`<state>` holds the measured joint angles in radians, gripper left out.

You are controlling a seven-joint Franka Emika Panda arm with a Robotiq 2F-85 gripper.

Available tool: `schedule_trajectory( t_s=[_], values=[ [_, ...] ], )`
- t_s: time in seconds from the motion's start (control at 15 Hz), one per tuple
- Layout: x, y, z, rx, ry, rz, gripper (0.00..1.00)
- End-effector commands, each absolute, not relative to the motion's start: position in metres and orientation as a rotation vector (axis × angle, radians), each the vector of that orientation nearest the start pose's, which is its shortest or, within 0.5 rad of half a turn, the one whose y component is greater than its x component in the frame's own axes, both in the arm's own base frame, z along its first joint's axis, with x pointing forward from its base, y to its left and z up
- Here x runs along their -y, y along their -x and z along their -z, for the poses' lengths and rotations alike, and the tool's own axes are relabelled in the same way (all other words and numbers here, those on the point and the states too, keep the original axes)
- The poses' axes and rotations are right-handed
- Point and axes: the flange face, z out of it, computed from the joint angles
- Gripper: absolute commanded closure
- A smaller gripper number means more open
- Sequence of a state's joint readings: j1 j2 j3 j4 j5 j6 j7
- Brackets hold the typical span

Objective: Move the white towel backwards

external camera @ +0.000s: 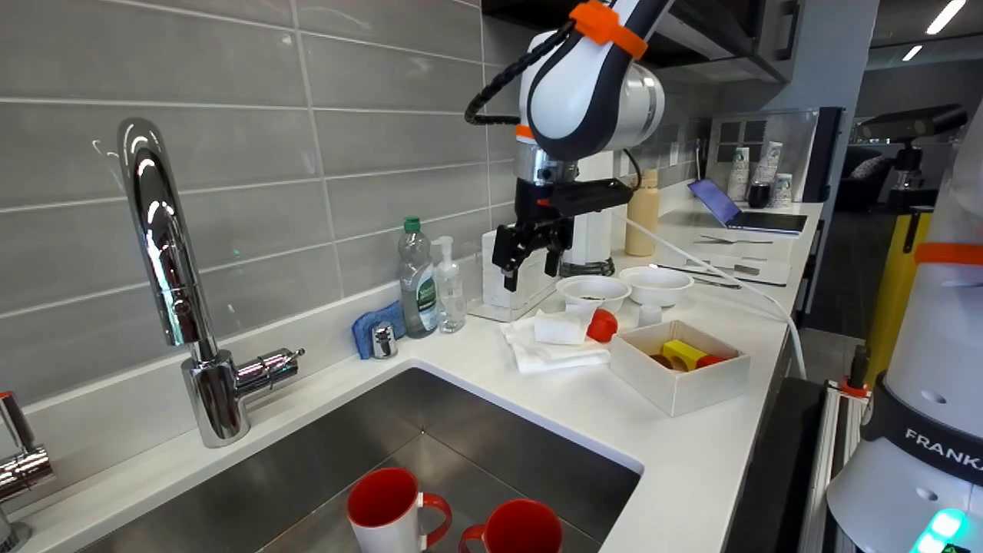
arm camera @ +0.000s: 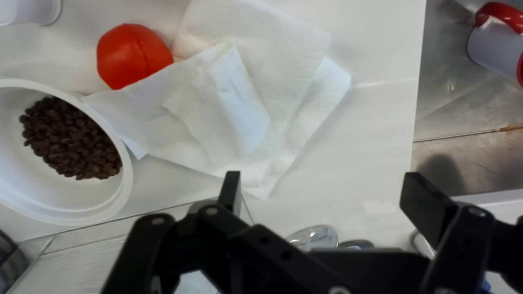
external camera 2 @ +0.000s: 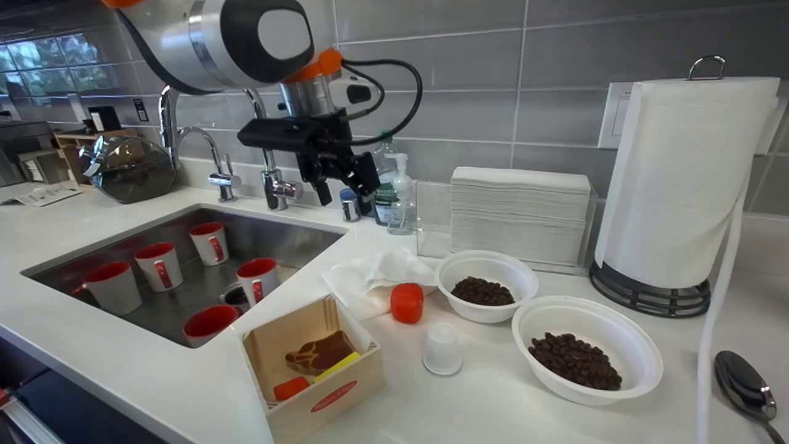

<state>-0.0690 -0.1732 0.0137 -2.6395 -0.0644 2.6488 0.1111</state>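
Note:
The white towel [external camera: 549,355] is a thin, rumpled white cloth lying on the counter beside the sink corner. A folded white piece lies on top of it. It also shows in an exterior view [external camera 2: 360,285], partly behind the box and a red object, and in the wrist view [arm camera: 282,77]. My gripper [external camera: 530,275] is open and empty, pointing down in the air above the counter, apart from the towel. It shows in an exterior view [external camera 2: 345,197] too. In the wrist view the gripper [arm camera: 322,183] has the towel's lower corner close to its left fingertip in the picture.
A red object [external camera 2: 407,303] touches the towel's edge. Beside it stand a wooden box [external camera 2: 333,394] with toy pieces, a white cup [external camera 2: 442,348] and two bowls of beans [external camera 2: 585,351]. A napkin holder [external camera 2: 518,216], soap bottles [external camera: 418,284] and the sink [external camera: 491,407] with mugs are near.

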Motion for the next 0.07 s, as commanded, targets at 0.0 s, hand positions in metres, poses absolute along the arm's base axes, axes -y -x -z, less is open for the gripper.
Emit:
schedule_trajectory(
  t_s=[0.0],
  values=[
    [0.0306,-0.4216,-0.3667,-0.223,3.168,0.285,0.0]
  ],
)
